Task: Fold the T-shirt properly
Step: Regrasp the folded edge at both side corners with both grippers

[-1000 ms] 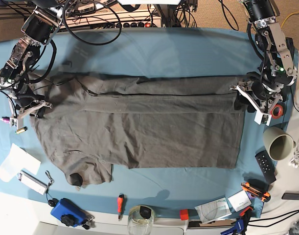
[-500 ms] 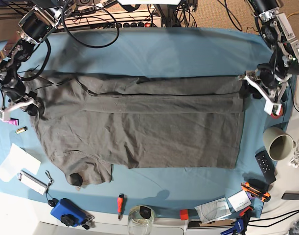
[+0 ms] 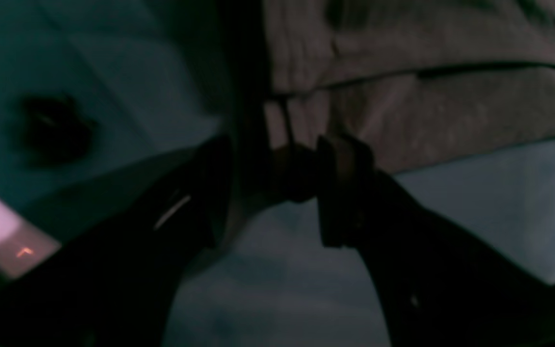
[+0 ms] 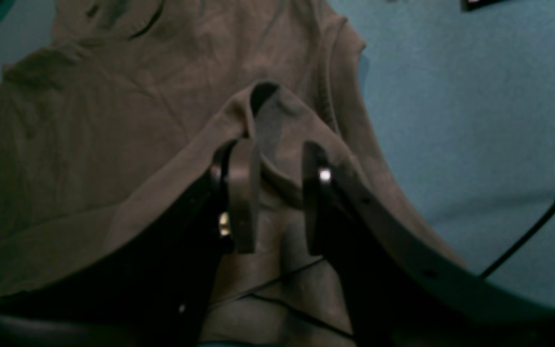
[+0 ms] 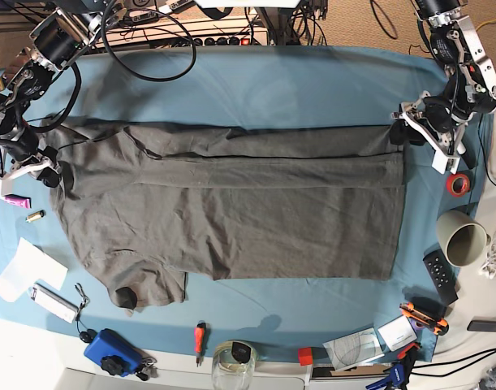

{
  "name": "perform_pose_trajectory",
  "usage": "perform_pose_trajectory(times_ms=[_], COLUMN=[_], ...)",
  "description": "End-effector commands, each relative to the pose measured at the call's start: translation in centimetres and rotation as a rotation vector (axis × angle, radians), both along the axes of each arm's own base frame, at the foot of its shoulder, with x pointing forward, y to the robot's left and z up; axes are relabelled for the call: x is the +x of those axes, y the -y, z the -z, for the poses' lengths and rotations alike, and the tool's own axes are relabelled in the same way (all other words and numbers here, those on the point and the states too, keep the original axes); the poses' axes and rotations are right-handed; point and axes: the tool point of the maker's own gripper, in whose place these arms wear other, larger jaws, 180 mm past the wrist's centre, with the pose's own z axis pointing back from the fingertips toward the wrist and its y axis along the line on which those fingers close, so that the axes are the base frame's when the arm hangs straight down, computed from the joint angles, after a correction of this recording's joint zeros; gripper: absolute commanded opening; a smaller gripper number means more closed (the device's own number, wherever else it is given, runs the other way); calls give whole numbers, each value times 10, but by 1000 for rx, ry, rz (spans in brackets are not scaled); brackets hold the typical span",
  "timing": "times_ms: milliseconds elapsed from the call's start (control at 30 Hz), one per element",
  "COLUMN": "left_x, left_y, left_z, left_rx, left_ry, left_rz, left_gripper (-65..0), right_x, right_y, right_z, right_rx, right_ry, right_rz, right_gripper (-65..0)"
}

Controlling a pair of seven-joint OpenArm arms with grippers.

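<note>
Charcoal-grey cloth: the T-shirt [image 5: 231, 215] lies spread on the teal tablecloth [image 5: 256, 81], its far edge folded over toward the middle in a long band, one sleeve sticking out at the near left of the base view.
Left arm: reaches down from the top right of the base view, wrist bent inward, so that the left gripper [image 5: 411, 138] sits at the shirt's far right corner, on the hem end of the folded band.
Left gripper state: in the left wrist view the jaws stand apart with a dark bunch of fabric [image 3: 297, 171] between them; the picture is blurred and dim, so whether they pinch it I cannot tell.
Right arm: comes in from the top left of the base view, folded steeply down, its black cable looping above it.
Right gripper [image 4: 268, 202]: parted jaws hover above a raised ridge of the shirt near the collar and shoulder; both fingers are well clear of it, touching nothing, so the cloth is not clamped.
Tape roll [image 5: 457, 184]: red, on the tablecloth near the left arm's gripper.
Cup [image 5: 463, 237]: pale green, lying nearer than the tape.
</note>
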Motion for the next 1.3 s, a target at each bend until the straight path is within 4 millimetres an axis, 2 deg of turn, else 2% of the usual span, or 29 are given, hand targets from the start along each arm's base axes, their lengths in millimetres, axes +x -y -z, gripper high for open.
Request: perform_pose_trajectory(times_ms=[0, 133, 233, 433, 600, 733, 900, 967, 1067, 1167, 1267], left_x=[4, 4, 4, 3, 2, 2, 0, -1, 0, -1, 0], left_y=[2, 6, 6, 4, 4, 4, 5, 5, 5, 5, 5], left_z=[-8, -8, -8, -5, -5, -5, -4, -3, -4, -3, -4], left_rx=[-23, -54, -53, -39, -39, -39, -40, -40, -40, -40, -40], left_ry=[27, 24, 24, 14, 13, 9, -5, -6, -5, -6, -5], left_rz=[13, 15, 15, 13, 12, 13, 20, 21, 20, 21, 20], left_gripper=[-357, -357, -358, -358, -358, -358, -358, -358, -358, -358, -358], right_x=[9, 8, 9, -5, -28, -50, -67, -70, -70, -71, -74], right_y=[8, 8, 10, 36, 57, 64, 66, 70, 74, 77, 79], right_z=[-21, -22, -32, -41, -42, -32, -18, -16, -16, -14, -2], right_rx=[-28, -21, -6, -68, -46, -33, -59, -91, -113, -118, -77], right_ry=[64, 60, 72, 28, 26, -15, -78, -90, -94, -95, -111], right_rz=[-1, -5, -29, -5, 82, 112, 107, 107, 120, 132, 157], right_gripper=[-491, -491, -491, -491, -491, -491, -490, -481, -414, -411, -411])
